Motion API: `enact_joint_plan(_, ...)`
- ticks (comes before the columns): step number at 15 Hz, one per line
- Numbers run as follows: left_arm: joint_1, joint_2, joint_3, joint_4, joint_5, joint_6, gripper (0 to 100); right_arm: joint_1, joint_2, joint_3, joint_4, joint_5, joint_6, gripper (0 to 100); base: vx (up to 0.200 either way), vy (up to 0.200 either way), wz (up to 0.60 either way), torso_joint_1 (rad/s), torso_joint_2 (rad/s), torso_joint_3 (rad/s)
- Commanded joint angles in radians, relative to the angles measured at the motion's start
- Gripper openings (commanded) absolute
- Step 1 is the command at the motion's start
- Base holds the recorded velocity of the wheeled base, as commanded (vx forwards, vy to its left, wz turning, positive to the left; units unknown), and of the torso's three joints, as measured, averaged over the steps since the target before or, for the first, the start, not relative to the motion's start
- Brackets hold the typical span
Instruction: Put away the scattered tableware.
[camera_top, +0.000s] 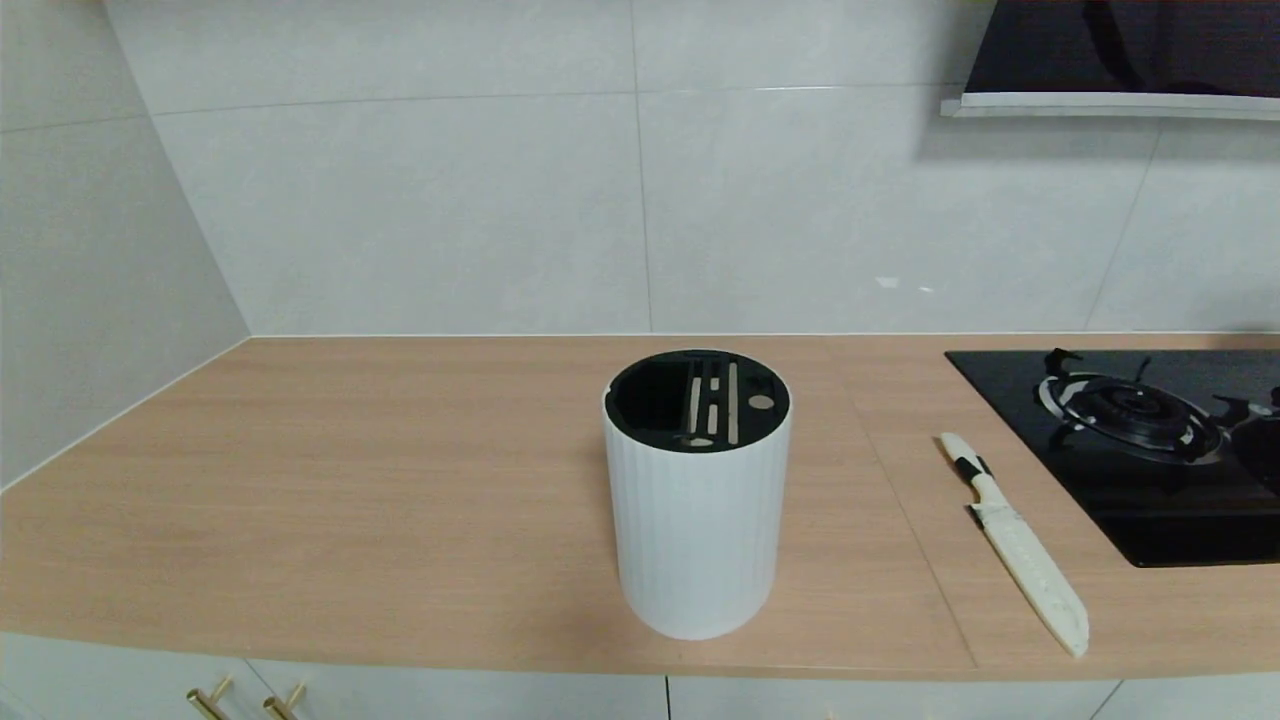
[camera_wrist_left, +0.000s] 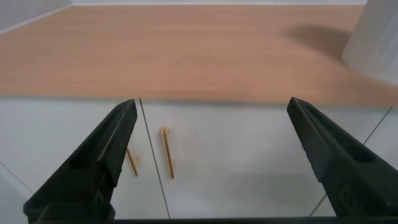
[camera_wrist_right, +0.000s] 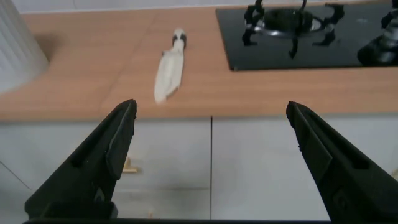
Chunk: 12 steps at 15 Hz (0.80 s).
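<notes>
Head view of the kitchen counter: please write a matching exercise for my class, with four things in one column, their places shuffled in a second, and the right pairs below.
Things
1. knife
2. white knife holder
3. gas hob
4. gold cabinet handles

Places
A. standing upright near the middle of the counter
B. below the counter's front edge, to the left
C. lying flat between the holder and the hob
D. set into the counter's right end

Pairs: 1-C, 2-A, 3-D, 4-B
</notes>
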Motion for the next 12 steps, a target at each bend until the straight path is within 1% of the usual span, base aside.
enact_joint_plan(1,0.0,0.002,0.0,0.001,0.0,0.0,100,0.0,0.001,0.0,0.0,0.0,0.0,100,0.0,0.0,0.0,0.251,-0.54,-0.3)
enact_joint_plan(9,0.0,0.002,0.0,0.001,0.0,0.0,100,0.0,0.001,0.0,0.0,0.0,0.0,100,0.0,0.0,0.0,0.273,-0.58,-0.306)
enact_joint_plan(12,0.0,0.002,0.0,0.001,0.0,0.0,100,0.0,0.001,0.0,0.0,0.0,0.0,100,0.0,0.0,0.0,0.219,-0.44,-0.235)
